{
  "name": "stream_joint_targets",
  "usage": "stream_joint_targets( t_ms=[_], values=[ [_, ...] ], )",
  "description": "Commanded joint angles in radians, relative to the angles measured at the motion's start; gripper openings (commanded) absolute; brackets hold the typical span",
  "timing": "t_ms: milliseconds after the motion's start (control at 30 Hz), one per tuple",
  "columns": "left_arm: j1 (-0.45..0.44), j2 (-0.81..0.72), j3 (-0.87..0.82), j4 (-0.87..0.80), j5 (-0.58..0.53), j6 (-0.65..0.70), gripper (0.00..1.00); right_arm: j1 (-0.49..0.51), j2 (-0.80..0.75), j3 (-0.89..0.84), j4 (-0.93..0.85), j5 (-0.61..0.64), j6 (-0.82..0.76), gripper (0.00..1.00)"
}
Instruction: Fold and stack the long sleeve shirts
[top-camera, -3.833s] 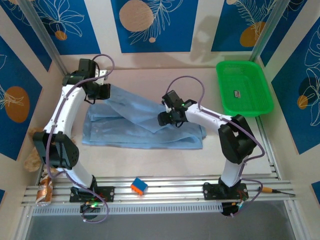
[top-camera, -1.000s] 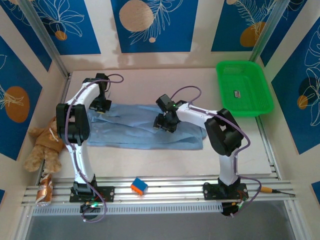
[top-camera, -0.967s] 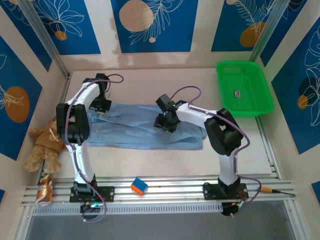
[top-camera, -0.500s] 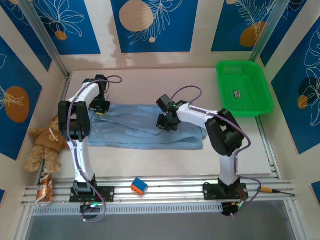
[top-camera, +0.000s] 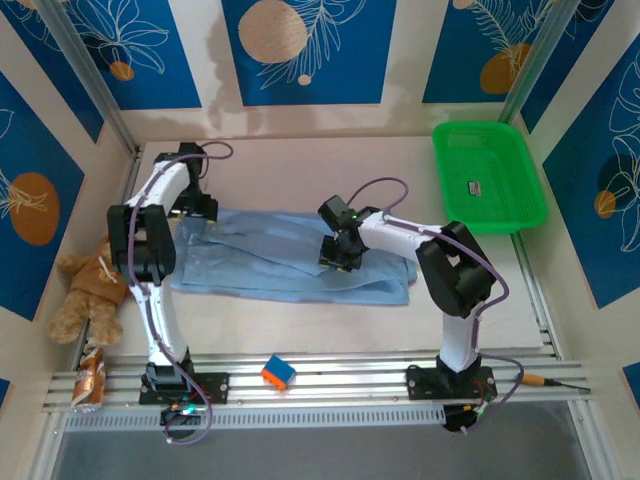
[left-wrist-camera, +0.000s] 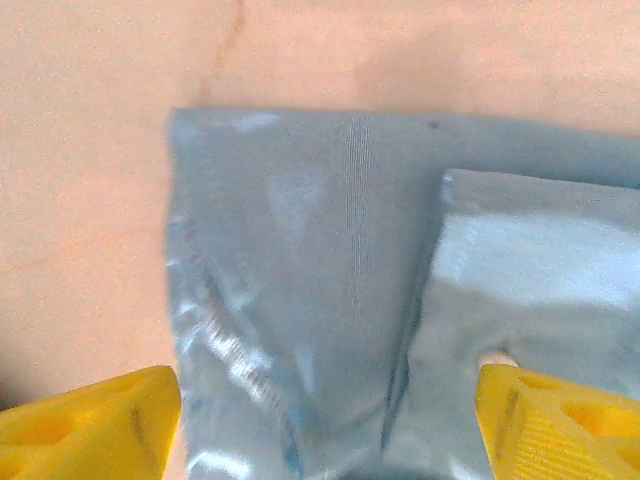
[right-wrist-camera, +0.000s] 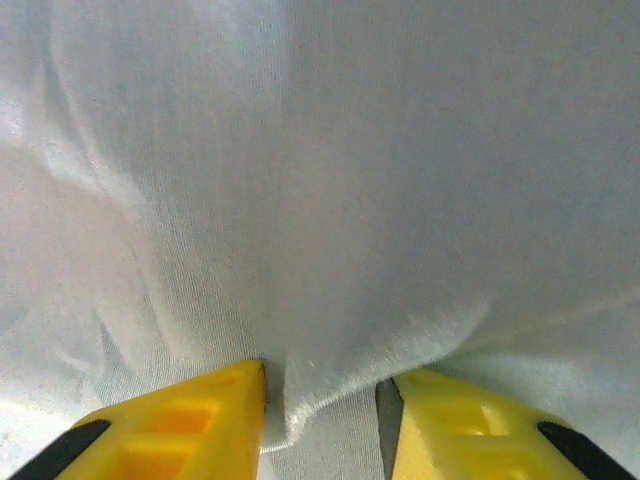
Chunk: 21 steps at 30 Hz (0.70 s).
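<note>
A light blue long sleeve shirt (top-camera: 262, 262) lies flat across the middle of the table, with a sleeve folded diagonally over it. My left gripper (top-camera: 199, 209) hovers over the shirt's far-left corner. In the left wrist view its yellow fingers (left-wrist-camera: 92, 424) stand wide apart and open, above the shirt (left-wrist-camera: 300, 240) and holding nothing. My right gripper (top-camera: 338, 256) is down on the shirt's middle. In the right wrist view a raised fold of the shirt (right-wrist-camera: 350, 160) sits between its narrowly parted fingers (right-wrist-camera: 175, 425), with a dark gap at the right finger.
A green plastic basket (top-camera: 488, 135) stands at the far right. A teddy bear (top-camera: 84, 290) leans at the left edge, with a can (top-camera: 90, 381) below it. An orange and blue block (top-camera: 278, 372) lies on the front rail.
The left gripper has opened and let go of the shirt's corner. The right gripper has slid a little toward the near right, and its jaws have narrowed around the fold.
</note>
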Motion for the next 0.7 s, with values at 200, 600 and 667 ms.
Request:
stream_joint_targets(
  t_ms=[200, 600, 667],
  values=[
    [-0.078, -0.408, -0.158, 0.118, 0.271, -0.079, 0.86, -0.062, -0.246, 0.031, -0.156, 0.093, -0.076, 0.52],
    [-0.153, -0.272, -0.352, 0.278, 0.201, -0.126, 0.58, -0.163, -0.226, -0.122, -0.076, 0.096, -0.015, 0.27],
    [-0.148, -0.233, -0.366, 0.288, 0.186, -0.142, 0.58, -0.159, -0.229, -0.164, -0.055, 0.092, 0.013, 0.26]
  ],
)
